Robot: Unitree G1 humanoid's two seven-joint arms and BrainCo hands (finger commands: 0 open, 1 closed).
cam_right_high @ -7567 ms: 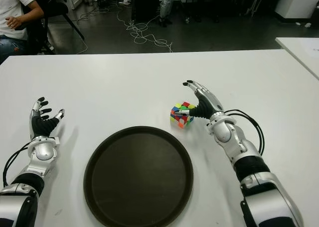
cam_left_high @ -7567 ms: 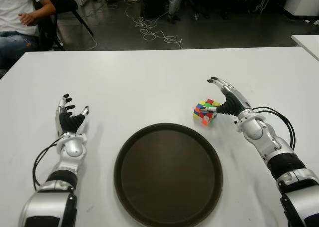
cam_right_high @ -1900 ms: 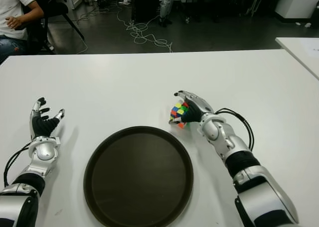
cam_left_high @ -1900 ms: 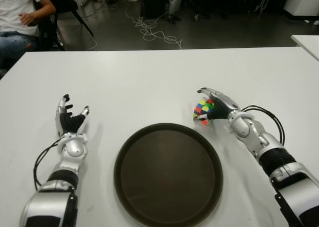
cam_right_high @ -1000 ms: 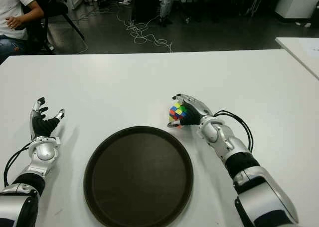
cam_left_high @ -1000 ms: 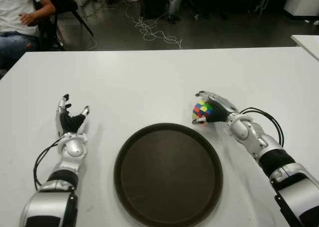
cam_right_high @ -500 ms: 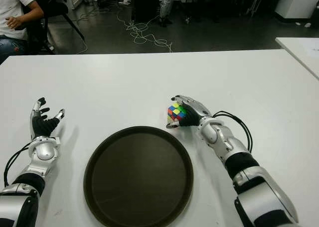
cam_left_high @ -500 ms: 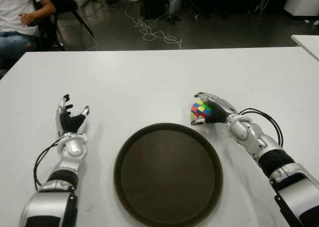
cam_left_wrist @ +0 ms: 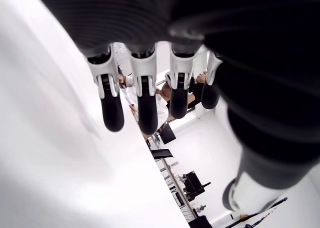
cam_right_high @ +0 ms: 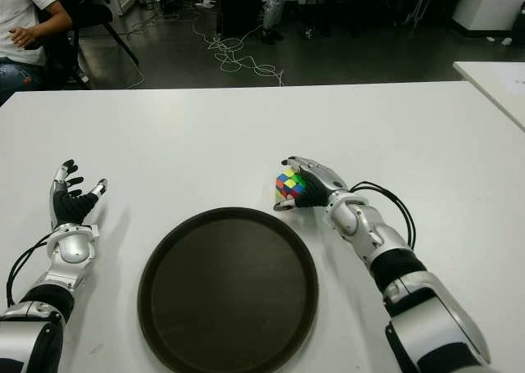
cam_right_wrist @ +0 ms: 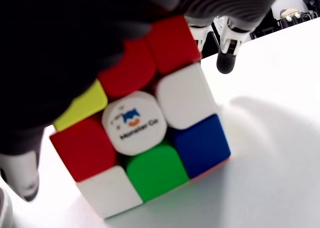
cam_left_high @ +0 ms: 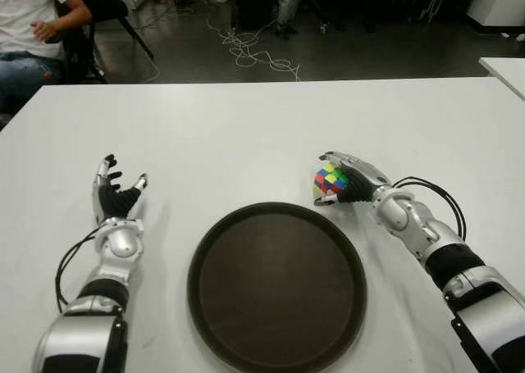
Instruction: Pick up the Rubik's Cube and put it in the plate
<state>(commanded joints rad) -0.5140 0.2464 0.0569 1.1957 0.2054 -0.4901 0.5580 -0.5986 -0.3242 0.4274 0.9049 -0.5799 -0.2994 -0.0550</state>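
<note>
We have a white table [cam_left_high: 246,119] filling most of both eye views, with dark floor and a tangle of cables [cam_left_high: 254,53] beyond its far edge. A person [cam_left_high: 33,29] in a white shirt sits off the far left corner; a second white table [cam_left_high: 504,65] shows at the far right.

Next in size, the plate [cam_left_high: 277,287]: a round dark brown tray with a raised rim, in the near centre of the table, nothing in it.

Our right hand [cam_left_high: 349,180] sits just past the plate's far right rim, arm reaching in from the near right, a black cable looping beside the forearm. Its fingers are curled over the Rubik's Cube [cam_left_high: 328,181] and grip it; thumb below, the other fingers over the top. In the right wrist view the cube [cam_right_wrist: 145,133] fills the frame against the palm, with a white centre sticker carrying a logo, red, white, blue, green and yellow squares around it, and a fingertip [cam_right_wrist: 226,62] past its far edge. The cube is outside the plate, just beside the rim; it rests on the table.

Our left hand [cam_left_high: 115,197] shows well left of the plate, palm facing inward, fingers spread and relaxed, gripping nothing. Left wrist view confirms: four fingers [cam_left_wrist: 142,105] extended, nothing between them.
</note>
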